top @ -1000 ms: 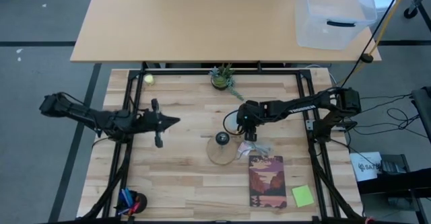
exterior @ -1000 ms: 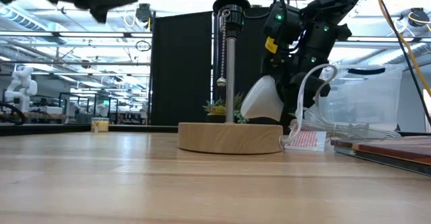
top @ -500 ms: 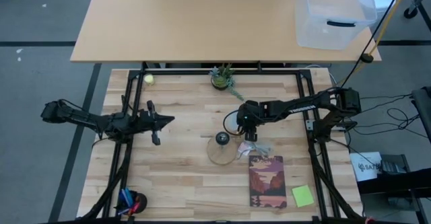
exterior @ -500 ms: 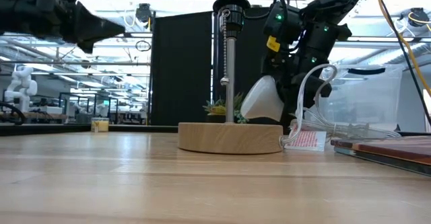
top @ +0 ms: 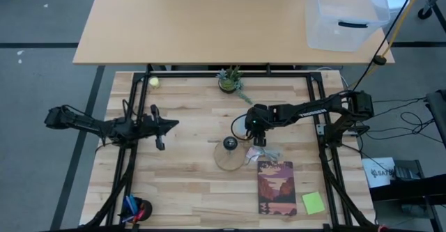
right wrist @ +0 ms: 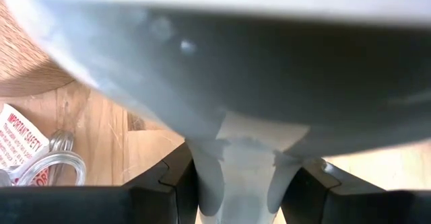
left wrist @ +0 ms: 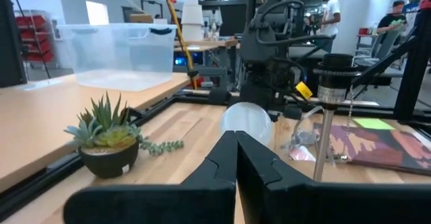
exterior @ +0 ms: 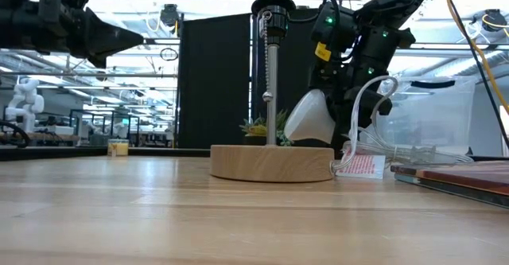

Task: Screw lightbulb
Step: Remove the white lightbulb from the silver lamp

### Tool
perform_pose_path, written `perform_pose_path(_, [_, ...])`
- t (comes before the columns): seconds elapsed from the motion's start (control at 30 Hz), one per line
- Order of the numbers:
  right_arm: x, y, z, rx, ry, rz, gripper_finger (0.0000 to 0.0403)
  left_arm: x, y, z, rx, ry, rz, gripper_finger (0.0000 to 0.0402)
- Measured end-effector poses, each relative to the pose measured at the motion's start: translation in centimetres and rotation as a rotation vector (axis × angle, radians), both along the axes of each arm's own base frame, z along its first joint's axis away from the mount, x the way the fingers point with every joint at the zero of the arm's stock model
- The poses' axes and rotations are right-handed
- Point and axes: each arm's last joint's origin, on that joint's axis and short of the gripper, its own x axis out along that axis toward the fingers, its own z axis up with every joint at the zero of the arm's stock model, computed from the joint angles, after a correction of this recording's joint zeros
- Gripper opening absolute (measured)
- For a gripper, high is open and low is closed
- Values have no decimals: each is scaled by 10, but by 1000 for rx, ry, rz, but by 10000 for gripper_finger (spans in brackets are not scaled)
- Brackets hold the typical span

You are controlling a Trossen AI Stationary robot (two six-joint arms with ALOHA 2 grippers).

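Your left gripper [top: 173, 123] hovers over the worktop's [top: 188, 183] left side, fingers pressed together. Near the middle stands the wooden lamp base [exterior: 272, 162]. Just right of it, your right gripper [top: 256, 140] has its fingers clamped on the lightbulb [exterior: 310, 118], held low beside the base.

Left arm stretches in from table's left edge, roughly level above surface, left gripper [top: 169, 124] pointing toward table middle; fingers [left wrist: 232, 158] pressed together, tips meeting, nothing between them. Right arm reaches in from right side, elbow bent by right frame, forearm running leftward to wrist near table centre. Right gripper [top: 257, 138] points down at table, clamped on lightbulb [exterior: 312, 115]; fingers [right wrist: 176, 178] sit either side of its neck, globe filling right wrist view.
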Motion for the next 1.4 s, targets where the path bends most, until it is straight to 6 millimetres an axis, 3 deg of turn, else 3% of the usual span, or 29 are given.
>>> perform_pose_path(0.37, [0, 0, -1, 1, 7, 0, 153, -8, 2, 3, 27, -27, 8, 0])
perform_pose_path(0.67, [4, -1, -16, 1, 41, 10, 153, -14, 3, 1, 19, -15, 11, 0])
perform_pose_path(1.4, [4, -1, -17, 0, 45, 5, 153, -17, 2, -5, 8, 34, -25, 0])
